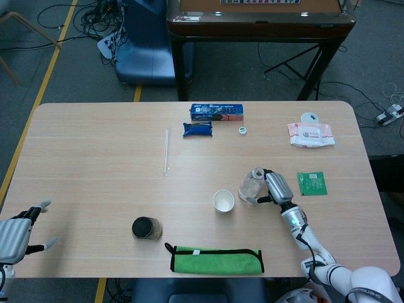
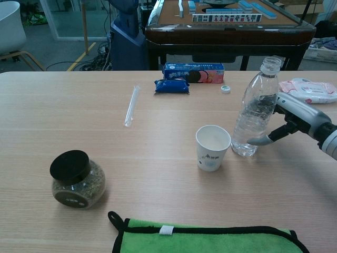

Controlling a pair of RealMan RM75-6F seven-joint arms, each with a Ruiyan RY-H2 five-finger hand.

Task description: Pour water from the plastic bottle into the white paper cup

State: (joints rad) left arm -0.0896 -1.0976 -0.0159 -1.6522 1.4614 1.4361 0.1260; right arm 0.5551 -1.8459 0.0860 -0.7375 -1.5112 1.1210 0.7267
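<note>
The clear plastic bottle point(image 1: 250, 185) point(image 2: 255, 110) stands upright on the table with its cap off. It is just right of the white paper cup point(image 1: 223, 201) point(image 2: 212, 147), which is also upright. My right hand point(image 1: 278, 187) point(image 2: 297, 118) reaches in from the right and holds the bottle, fingers behind it and thumb curled against its lower front. The left hand point(image 1: 16, 237) hovers over the table's near left corner, fingers apart and holding nothing; the chest view does not show it.
A small bottle cap point(image 1: 242, 130) point(image 2: 225, 88) lies behind the cup. A black-lidded jar point(image 1: 146, 228) point(image 2: 77, 179) and a green towel point(image 1: 216, 260) sit near the front edge. Further back are a straw point(image 1: 166, 151), a blue box point(image 1: 217, 112), wipes point(image 1: 310, 134) and a green packet point(image 1: 312, 183).
</note>
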